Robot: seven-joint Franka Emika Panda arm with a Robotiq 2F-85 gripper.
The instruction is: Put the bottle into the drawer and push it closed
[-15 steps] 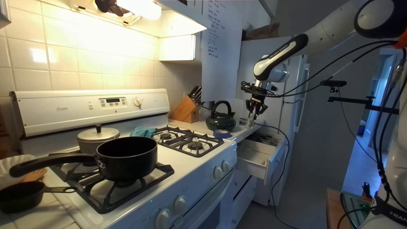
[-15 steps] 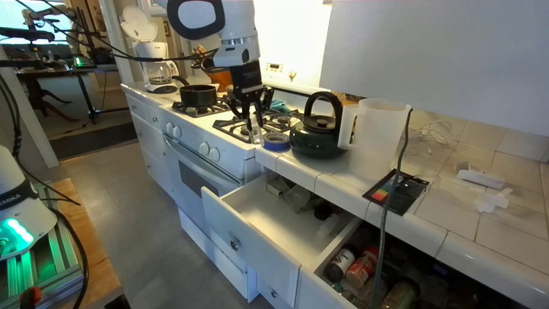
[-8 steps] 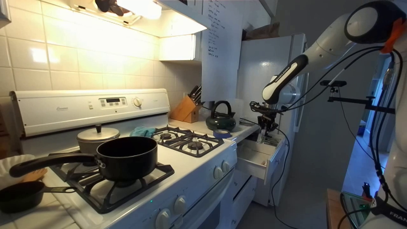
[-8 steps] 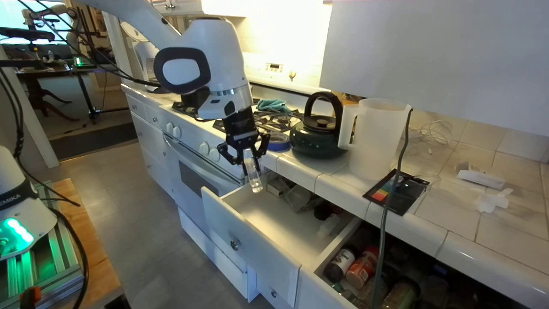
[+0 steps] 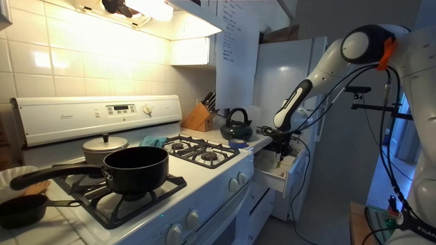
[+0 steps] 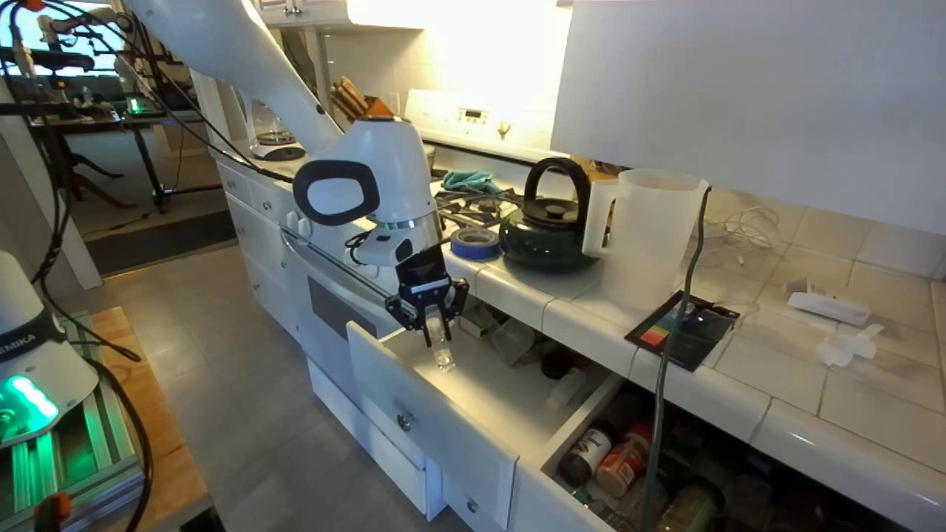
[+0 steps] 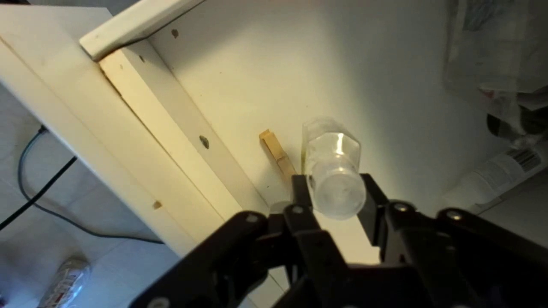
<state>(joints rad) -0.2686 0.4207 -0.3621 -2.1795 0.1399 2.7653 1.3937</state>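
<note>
Gripping the small clear faceted bottle [image 7: 335, 164] by its capped end, the black jaws hold it tilted over the floor of the shallow white drawer [image 6: 484, 395], which stands open.

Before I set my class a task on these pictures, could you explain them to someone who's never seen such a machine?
This is a robot arm. Two pictures look in from outside it; the third is a wrist view, looking down. Its end effector, the pinching part, holds a bottle over the bottom of an open drawer; whether they touch is unclear. On the counter are a kettle, a jug and some tape, among other things.
</note>
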